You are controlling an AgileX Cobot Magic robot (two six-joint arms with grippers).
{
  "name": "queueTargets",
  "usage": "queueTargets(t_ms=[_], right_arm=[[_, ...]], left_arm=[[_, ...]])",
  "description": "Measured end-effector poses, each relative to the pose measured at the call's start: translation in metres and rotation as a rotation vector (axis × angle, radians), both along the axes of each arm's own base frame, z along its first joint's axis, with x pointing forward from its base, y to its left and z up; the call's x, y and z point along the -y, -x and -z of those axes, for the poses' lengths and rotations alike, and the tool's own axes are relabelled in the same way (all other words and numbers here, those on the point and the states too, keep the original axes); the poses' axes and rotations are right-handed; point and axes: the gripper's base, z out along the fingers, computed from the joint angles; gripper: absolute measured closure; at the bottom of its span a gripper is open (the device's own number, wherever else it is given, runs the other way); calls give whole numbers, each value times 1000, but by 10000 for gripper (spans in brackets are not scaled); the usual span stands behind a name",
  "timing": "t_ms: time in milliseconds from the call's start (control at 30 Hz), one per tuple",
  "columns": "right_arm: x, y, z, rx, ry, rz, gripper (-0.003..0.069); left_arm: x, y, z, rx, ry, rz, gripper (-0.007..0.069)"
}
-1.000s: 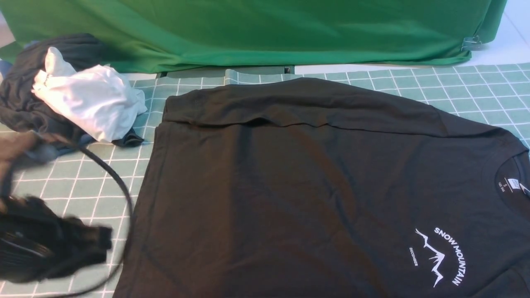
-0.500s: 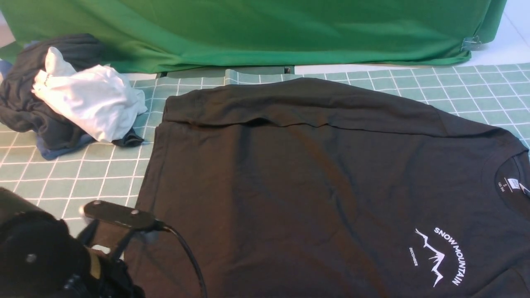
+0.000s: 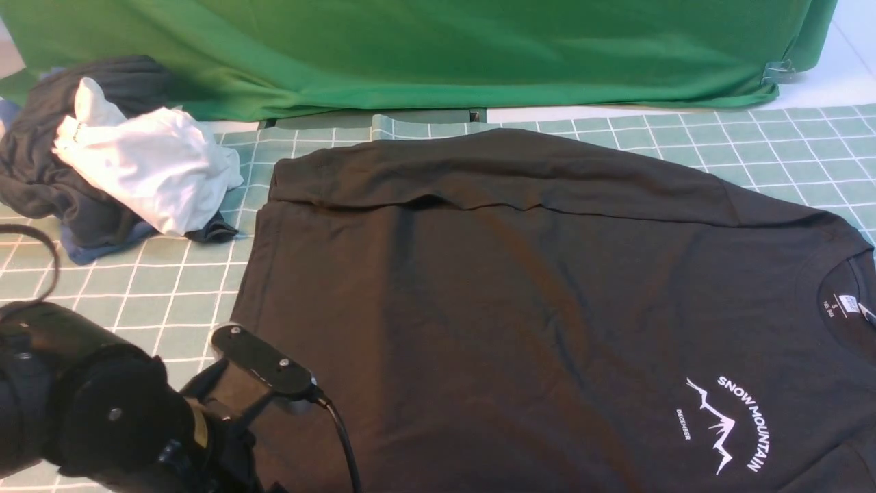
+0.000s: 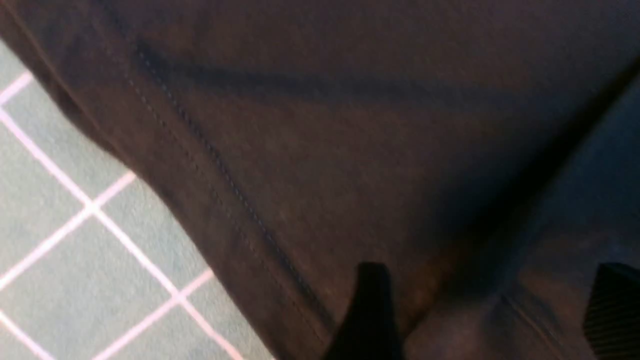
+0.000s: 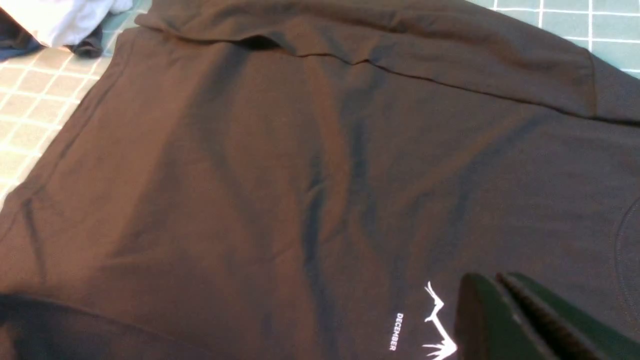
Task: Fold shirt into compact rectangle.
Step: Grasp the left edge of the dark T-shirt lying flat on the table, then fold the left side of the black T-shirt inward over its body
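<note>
The black shirt (image 3: 520, 294) lies flat on the green grid mat (image 3: 137, 287), neck and white label (image 3: 847, 305) to the right, "SNOW MOUNTAIN" print (image 3: 729, 424) at the near right. Its far edge is folded over in a long strip (image 3: 493, 171). My left arm (image 3: 102, 411) is at the shirt's near left corner, its fingers hidden in the front view. In the left wrist view the left gripper (image 4: 492, 285) is open just above the stitched hem (image 4: 225, 175), a small ridge of cloth between its fingertips. The right gripper (image 5: 495, 282) is shut, hovering above the shirt (image 5: 300, 175) beside the print.
A crumpled white garment (image 3: 144, 164) lies on a dark grey and blue bundle (image 3: 41, 178) at the far left of the mat. Green cloth (image 3: 438, 48) drapes across the back, held by a metal clip (image 3: 779, 70) at the right.
My left arm swung in from the left edge to the shirt's near left corner, and its gripper has opened. The shirt has not moved.
</note>
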Motion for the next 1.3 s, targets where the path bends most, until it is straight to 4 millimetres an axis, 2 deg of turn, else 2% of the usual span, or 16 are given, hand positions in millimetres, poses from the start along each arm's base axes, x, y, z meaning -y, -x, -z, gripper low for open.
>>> queueTargets(t_ms=[133,267,367,433,500,600,733,867,967,1000,1033,1067,1200,1233,1267,1300], right_arm=[[0,0,0,4,6,-5,640],[0,0,0,7,11,-8,640],[0,0,0,8,13,-10,640],[0,0,0,8,13,-10,637],[0,0,0,10,13,-9,636],[0,0,0,12,13,-8,634],[0,-1,-1,15,12,-6,632],[0,-1,-1,21,11,-3,629],[0,-1,-1,22,11,-3,625],[0,-1,-1,23,11,-2,624],[0,-1,-1,27,10,0,624],[0,-1,-1,27,10,-1,624],[0,-1,-2,29,10,0,621],[0,-1,-2,29,9,0,621],[1,-2,-2,33,9,2,620],[1,-2,-2,33,9,2,620]], left_arm=[[2,-3,14,-63,-32,-13,38],[3,-5,26,-118,-57,-25,87],[4,-4,26,-137,-55,-34,175],[4,0,26,-181,-52,-51,372],[4,1,26,-200,-51,-57,498],[3,4,25,-228,-61,-57,589],[4,3,18,-268,-77,-48,604],[8,-2,-11,-250,-57,-34,606],[12,-10,-38,-161,-6,-28,606],[13,-11,-42,-150,1,-29,607],[15,-16,-57,-89,26,-30,607],[16,-18,-61,-76,30,-30,607],[16,-40,-94,86,39,-65,607],[16,-42,-97,98,43,-71,607],[14,-55,-109,155,58,-107,607],[13,-58,-111,166,62,-111,607]])
